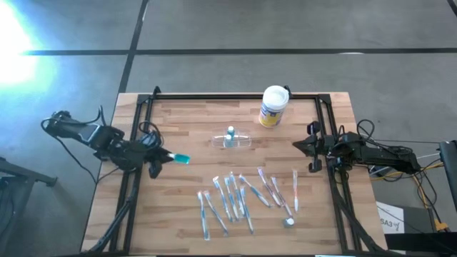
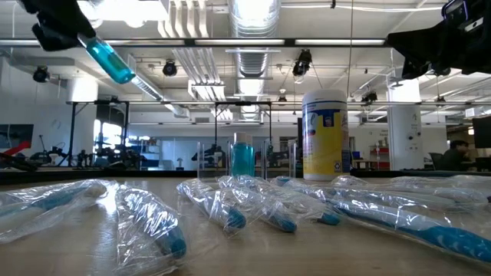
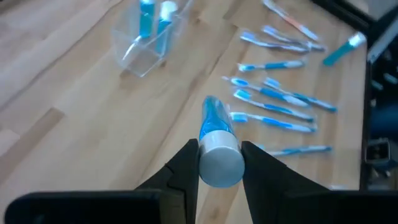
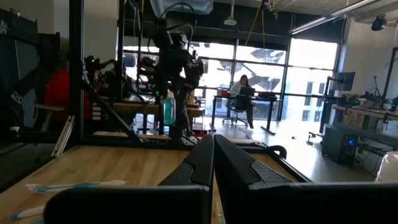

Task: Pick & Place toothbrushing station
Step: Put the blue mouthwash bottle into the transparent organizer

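The toothbrushing station, a clear plastic holder [image 1: 232,140], stands on the table's middle with blue tubes upright in it. It also shows in the left wrist view [image 3: 146,38] and the low view [image 2: 242,159]. My left gripper [image 1: 161,157] is at the table's left edge, left of the holder, shut on a blue tube [image 1: 181,158] with a silver-white cap. My right gripper [image 1: 300,147] is shut and empty at the table's right side, its fingers together in the right wrist view [image 4: 213,155]. My left gripper pinches the blue tube at its cap end [image 3: 221,163] between its two fingers [image 3: 186,171]. The fingers come from the table's left and lie along the tube. The tube's blue body [image 3: 214,118] sticks out ahead of them toward the table's right, lifted clear of the table [image 2: 107,60].
Several plastic-wrapped toothbrushes [image 1: 235,196] lie on the near half of the table. A small blue tube [image 1: 288,221] stands near the right front. A white canister with a yellow-blue label [image 1: 273,106] stands at the far edge. A black frame rail [image 1: 235,96] borders the table.
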Tool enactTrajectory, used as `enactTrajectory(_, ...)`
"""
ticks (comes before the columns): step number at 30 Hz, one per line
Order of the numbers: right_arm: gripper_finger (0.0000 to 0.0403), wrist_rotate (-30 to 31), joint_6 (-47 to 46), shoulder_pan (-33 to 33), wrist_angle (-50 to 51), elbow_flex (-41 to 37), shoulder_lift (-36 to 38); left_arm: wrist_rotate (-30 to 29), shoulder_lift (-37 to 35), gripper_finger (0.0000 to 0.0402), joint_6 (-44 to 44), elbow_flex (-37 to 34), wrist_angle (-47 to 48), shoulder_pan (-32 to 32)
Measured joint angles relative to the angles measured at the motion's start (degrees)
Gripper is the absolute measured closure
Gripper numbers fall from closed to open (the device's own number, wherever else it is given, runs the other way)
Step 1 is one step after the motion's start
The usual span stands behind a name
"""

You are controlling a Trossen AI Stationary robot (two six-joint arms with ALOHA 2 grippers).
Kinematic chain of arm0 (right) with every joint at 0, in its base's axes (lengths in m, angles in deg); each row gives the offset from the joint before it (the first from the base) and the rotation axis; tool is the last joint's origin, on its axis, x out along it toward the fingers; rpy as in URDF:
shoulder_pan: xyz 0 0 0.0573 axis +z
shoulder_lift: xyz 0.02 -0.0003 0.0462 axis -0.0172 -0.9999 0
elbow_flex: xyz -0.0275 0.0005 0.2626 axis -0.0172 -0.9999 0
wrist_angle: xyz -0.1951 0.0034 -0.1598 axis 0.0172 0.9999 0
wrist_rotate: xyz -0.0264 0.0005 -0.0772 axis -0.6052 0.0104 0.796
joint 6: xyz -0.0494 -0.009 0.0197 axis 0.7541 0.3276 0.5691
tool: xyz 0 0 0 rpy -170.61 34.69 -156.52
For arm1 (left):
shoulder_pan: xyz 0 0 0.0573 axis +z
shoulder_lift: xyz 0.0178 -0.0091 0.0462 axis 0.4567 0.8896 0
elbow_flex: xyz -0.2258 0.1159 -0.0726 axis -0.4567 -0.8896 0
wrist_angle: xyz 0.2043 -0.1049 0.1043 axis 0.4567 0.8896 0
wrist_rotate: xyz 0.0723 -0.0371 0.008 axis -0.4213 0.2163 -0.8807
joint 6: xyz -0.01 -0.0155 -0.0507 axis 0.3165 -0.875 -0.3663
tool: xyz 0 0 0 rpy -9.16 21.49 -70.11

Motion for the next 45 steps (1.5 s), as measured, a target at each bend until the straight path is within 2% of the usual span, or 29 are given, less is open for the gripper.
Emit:
enactTrajectory(7,0.0394,-0.02,0.00,0.00,0.00,0.00,0.00,1.60,-9.65,0.0306,6.46,-14.14,-18.26,0.00)
enactTrajectory(13,0.0394,0.00,0.05,0.00,0.00,0.00,0.00,3.44,-13.01,0.0306,13.58,-21.29,-25.76,0.08)
enactTrajectory(20,0.0394,0.00,0.04,-0.02,-0.02,0.00,0.00,3.99,-13.72,0.0306,20.98,-23.95,-30.06,1.26)
enactTrajectory(27,0.0394,0.00,0.03,-0.01,-0.02,0.00,0.00,4.16,-14.41,0.0306,22.50,-25.87,-31.61,7.29)
enactTrajectory(31,0.0394,0.00,0.04,-0.02,-0.02,0.00,0.00,8.68,-14.83,0.0306,24.11,-29.17,-38.92,9.77)
enactTrajectory(45,0.0394,0.00,0.44,-0.01,-0.02,0.00,0.00,9.83,-17.08,0.0306,20.80,-35.37,-40.79,11.41)
